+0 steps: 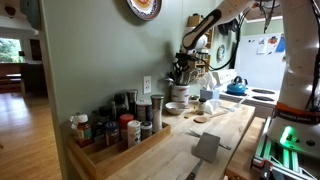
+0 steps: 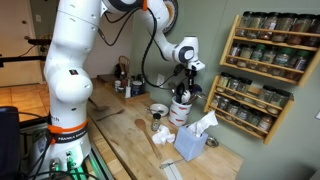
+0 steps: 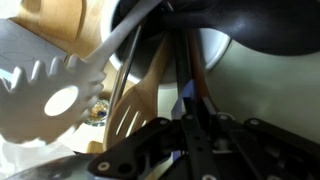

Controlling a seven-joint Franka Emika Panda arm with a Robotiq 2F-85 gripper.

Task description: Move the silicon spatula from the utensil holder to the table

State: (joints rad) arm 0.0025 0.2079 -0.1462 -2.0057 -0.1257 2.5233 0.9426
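The utensil holder (image 1: 179, 92) is a pale crock on the wooden table (image 1: 225, 130), also seen in the other exterior view (image 2: 181, 109). Dark handles stick out of its top. My gripper (image 1: 190, 52) hangs straight over it, fingertips among the handles (image 2: 186, 70). In the wrist view the two fingers (image 3: 192, 112) stand close together on the head of a slim utensil, which I take for the silicon spatula. Its blue head shows at the fingertips. A white pasta server (image 3: 45, 90) and a wooden slotted utensil (image 3: 135, 105) crowd beside it.
A wooden spice rack (image 1: 115, 135) stands at the near end of the counter and another hangs on the wall (image 2: 265, 70). A low pale bowl (image 1: 176, 108), a tissue box (image 2: 192, 140), a flat grey piece (image 1: 208, 147) and a pale wooden utensil (image 2: 145, 140) lie on the counter.
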